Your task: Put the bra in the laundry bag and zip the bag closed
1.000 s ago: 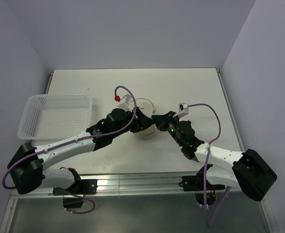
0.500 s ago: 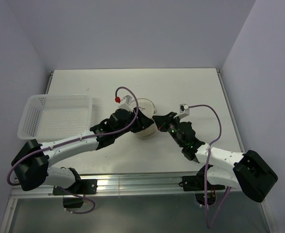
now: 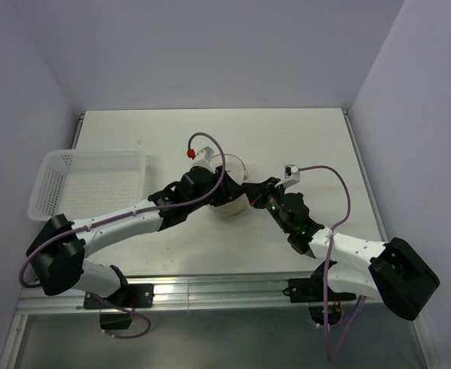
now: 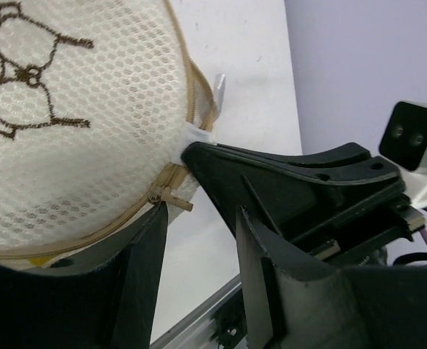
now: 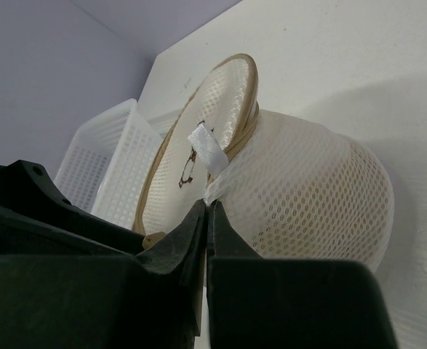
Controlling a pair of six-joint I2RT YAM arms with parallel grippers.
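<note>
Pinching laundry bag between right jaws

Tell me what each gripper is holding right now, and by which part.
The right gripper pinches the laundry bag by its mesh edge beside the white tab. The left gripper is open, holding nothing.

A white perforated basket sits at the white table's left edge.
</note>
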